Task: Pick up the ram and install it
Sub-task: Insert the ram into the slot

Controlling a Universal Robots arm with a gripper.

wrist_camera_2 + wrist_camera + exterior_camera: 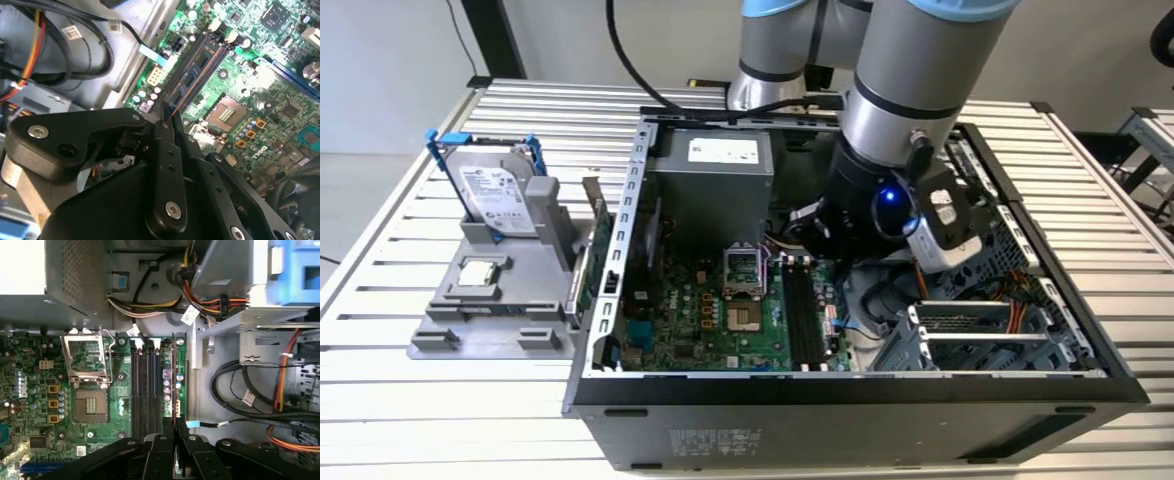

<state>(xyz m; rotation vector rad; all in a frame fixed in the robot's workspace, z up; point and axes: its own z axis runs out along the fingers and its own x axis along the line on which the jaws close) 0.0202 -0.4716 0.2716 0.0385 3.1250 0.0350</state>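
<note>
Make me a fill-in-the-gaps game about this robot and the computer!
1. The gripper is shut on the ___.
2. The hard drive stands in a bracket coloured ___.
3. The ram is held on edge over the motherboard's black ___.
4. The case sits on a slatted metal ___.
Missing words: ram; blue; slots; table.

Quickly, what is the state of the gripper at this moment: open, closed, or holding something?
The gripper is closed, holding the ram edge-on beside the black slots; whether it is seated cannot be told.
</note>
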